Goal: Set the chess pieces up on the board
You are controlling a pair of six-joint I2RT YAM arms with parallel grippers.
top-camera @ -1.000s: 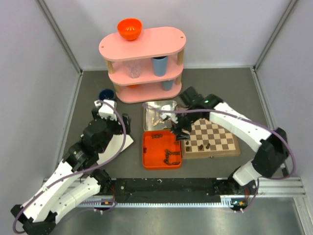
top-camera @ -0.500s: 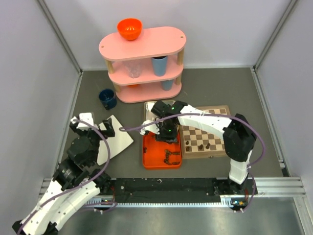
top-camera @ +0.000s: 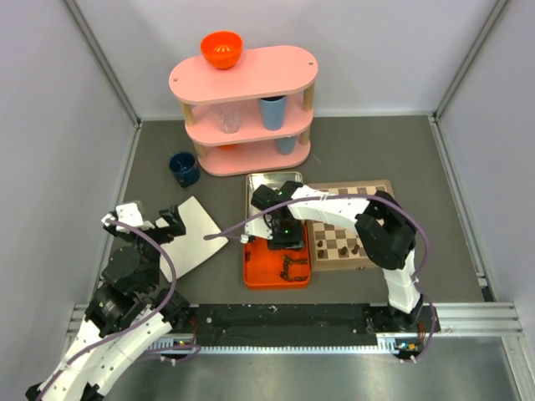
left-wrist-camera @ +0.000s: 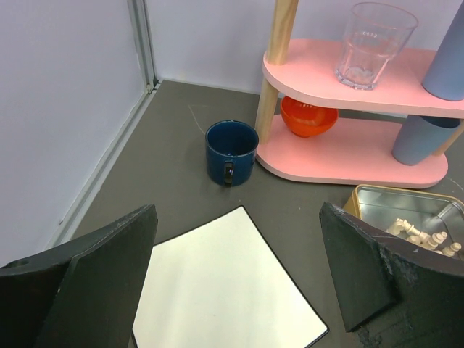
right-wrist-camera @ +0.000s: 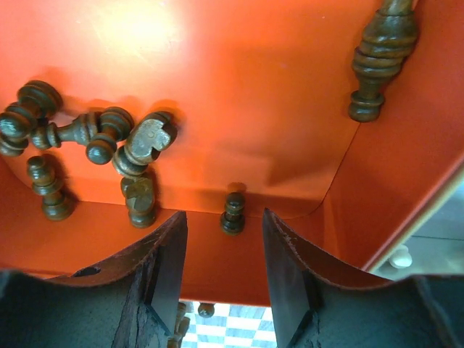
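Several dark chess pieces (right-wrist-camera: 109,141) lie in the orange tray (right-wrist-camera: 239,80), with one larger dark piece (right-wrist-camera: 380,61) off by itself. My right gripper (right-wrist-camera: 222,235) hangs low over the tray, open, its jaws either side of a small dark pawn (right-wrist-camera: 233,212) without touching it. From above, the right gripper (top-camera: 282,236) is at the tray's (top-camera: 259,271) far end, beside the board (top-camera: 376,251), where a few dark pieces (top-camera: 355,248) stand. Pale pieces (left-wrist-camera: 423,235) lie in the silver tin (left-wrist-camera: 377,197). My left gripper (left-wrist-camera: 235,279) is open over a white card (left-wrist-camera: 217,283).
A blue mug (left-wrist-camera: 231,151) stands beyond the card. The pink three-tier shelf (top-camera: 242,83) at the back carries an orange bowl (top-camera: 221,48), a clear glass (left-wrist-camera: 373,43) and blue cups. The tin (top-camera: 272,185) sits just behind the tray. Grey walls close in on both sides.
My right gripper has come down lower over the orange tray and narrowed its jaws. The left arm has drawn back toward the left near corner.
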